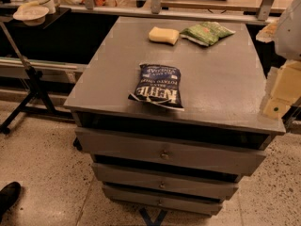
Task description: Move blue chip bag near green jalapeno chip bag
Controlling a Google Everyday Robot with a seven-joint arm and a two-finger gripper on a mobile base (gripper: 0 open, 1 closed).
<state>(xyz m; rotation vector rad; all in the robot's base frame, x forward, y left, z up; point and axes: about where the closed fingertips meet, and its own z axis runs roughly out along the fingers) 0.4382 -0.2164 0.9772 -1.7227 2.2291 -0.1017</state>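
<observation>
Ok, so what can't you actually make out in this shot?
Camera view:
- gripper: at the right edge beside the cabinet, partly cut off by the frame.
- blue chip bag: its small print is too small to read.
- green jalapeno chip bag: logo text too small to read.
- drawers: contents hidden behind their fronts.
- shoe: its wearer is cut off by the left edge.

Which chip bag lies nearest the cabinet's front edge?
The blue chip bag, dark navy with white lettering; the green jalapeno chip bag sits at the back. The gripper hangs at far right.
</observation>
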